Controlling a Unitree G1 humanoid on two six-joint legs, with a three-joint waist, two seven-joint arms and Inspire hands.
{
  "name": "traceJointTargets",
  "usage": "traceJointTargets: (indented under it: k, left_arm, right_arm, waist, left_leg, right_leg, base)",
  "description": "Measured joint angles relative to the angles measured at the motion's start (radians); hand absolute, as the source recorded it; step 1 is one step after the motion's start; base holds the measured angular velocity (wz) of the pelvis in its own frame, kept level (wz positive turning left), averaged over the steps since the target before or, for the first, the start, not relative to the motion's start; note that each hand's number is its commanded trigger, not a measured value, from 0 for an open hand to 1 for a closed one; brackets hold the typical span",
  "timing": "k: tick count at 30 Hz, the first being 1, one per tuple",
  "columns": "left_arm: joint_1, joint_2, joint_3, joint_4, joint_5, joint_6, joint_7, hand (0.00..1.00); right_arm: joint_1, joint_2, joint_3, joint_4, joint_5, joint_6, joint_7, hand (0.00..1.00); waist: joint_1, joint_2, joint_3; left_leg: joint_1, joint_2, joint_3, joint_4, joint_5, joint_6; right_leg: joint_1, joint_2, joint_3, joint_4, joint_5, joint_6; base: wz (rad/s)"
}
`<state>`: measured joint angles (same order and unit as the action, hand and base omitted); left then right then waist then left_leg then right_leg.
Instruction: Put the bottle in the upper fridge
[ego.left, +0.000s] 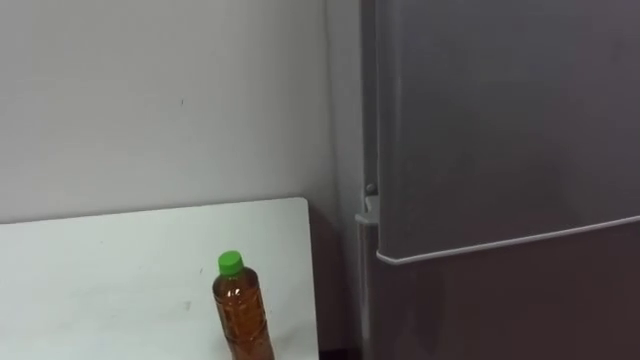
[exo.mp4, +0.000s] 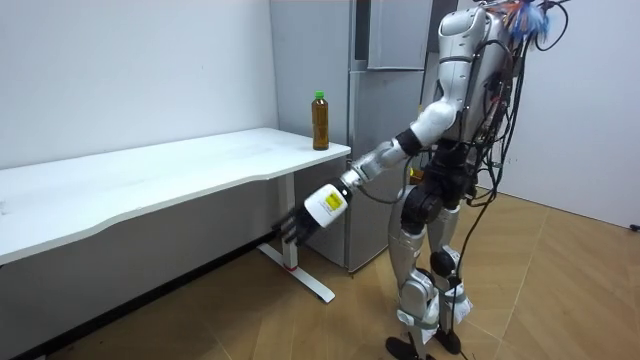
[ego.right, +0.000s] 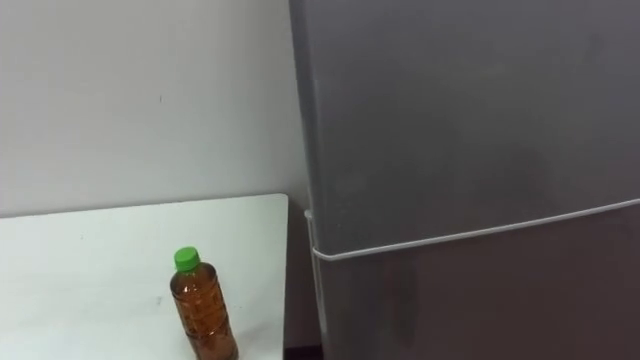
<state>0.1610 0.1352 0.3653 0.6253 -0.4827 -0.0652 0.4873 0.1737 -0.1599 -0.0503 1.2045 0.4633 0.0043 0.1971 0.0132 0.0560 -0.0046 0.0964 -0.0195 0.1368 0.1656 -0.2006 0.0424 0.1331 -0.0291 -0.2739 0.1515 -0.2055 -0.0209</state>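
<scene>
In the left eye view one bottle (ego.left: 243, 315) stands upright on the table (ego.left: 100, 285), just beside the fridge (ego.left: 500, 130) and on its left, near the table's end edge. The bottle is clear ribbed plastic with brown liquid inside and a round green cap. The table top is flat, white and smooth, with a rounded corner toward the fridge. The fridge is a tall grey box with a dull metal-like face; one pale seam splits it into two doors, upper and lower, the upper one open, the lower one closed. A narrow dark gap parts it from the table, and a plain pale wall rises behind. The right eye view shows the same bottle, table corner and fridge front, but not the small hinge piece at the fridge's left edge that the left eye view catches. The room view shows the robot standing before the fridge on a wood-pattern floor, with part of the long table and one of its white legs. The left hand (exo.mp4: 297, 226) hangs below the table edge, fingers loose and straight, holding nothing, well apart from the bottle.
</scene>
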Motion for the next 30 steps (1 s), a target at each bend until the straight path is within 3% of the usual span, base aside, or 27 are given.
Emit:
traceJointTargets:
  k: [1, 3, 9, 14, 21, 30]
  left_arm:
    - [0.000, 0.000, 0.009, -0.059, -0.007, -0.001, 0.012, 0.00]
    - [-0.002, 0.013, 0.026, -0.158, -0.007, -0.017, 0.034, 0.00]
    - [-0.024, 0.042, 0.055, -0.318, -0.004, -0.034, 0.084, 0.00]
    - [-0.026, 0.043, 0.065, -0.515, -0.005, -0.037, 0.134, 0.00]
    - [-0.032, 0.043, 0.067, -0.733, 0.013, -0.039, 0.137, 0.00]
    - [-0.147, 0.043, 0.051, -0.929, 0.013, -0.033, 0.085, 0.00]
  right_arm:
    - [0.005, 0.002, -0.017, -0.008, -0.005, -0.002, -0.001, 0.00]
    - [0.014, 0.002, -0.036, -0.010, -0.011, -0.003, -0.001, 0.00]
    - [0.045, 0.008, -0.052, -0.043, -0.006, -0.005, -0.017, 0.00]
    - [0.058, 0.009, -0.050, -0.075, 0.002, -0.003, -0.035, 0.00]
    - [0.056, 0.017, -0.051, -0.072, -0.011, -0.003, -0.042, 0.00]
    - [0.044, 0.022, -0.050, -0.073, -0.041, 0.004, -0.042, 0.00]
  waist:
    - [0.000, 0.005, -0.0036]
    - [-0.003, -0.002, -0.0008]
    - [-0.002, 0.001, -0.0014]
    - [0.009, 0.000, -0.0014]
    - [0.006, -0.011, 0.0057]
    - [-0.019, -0.012, 0.0058]
  left_leg:
    - [0.000, 0.000, 0.000, -0.001, 0.000, 0.000]
    - [0.002, 0.000, 0.000, -0.002, 0.000, 0.000]
    - [0.001, 0.000, 0.000, -0.001, 0.000, 0.001]
    - [0.002, -0.001, -0.001, 0.003, -0.001, 0.001]
    - [-0.006, 0.000, -0.003, 0.005, -0.001, 0.001]
    - [-0.014, -0.001, -0.003, 0.006, -0.001, 0.001]
  right_leg:
    - [0.001, 0.000, 0.000, 0.000, 0.000, 0.000]
    - [0.002, 0.000, 0.000, 0.000, 0.000, 0.000]
    - [-0.002, 0.000, 0.002, 0.004, -0.001, 0.001]
    - [0.000, -0.001, 0.005, 0.005, -0.001, 0.001]
    - [-0.012, 0.000, 0.009, 0.004, -0.001, 0.000]
    - [-0.013, 0.000, 0.005, 0.002, 0.001, 0.001]
  base:
    - [0.00]
    - [0.00]
    - [-0.02]
    - [0.00]
    - [-0.01]
    - [0.01]
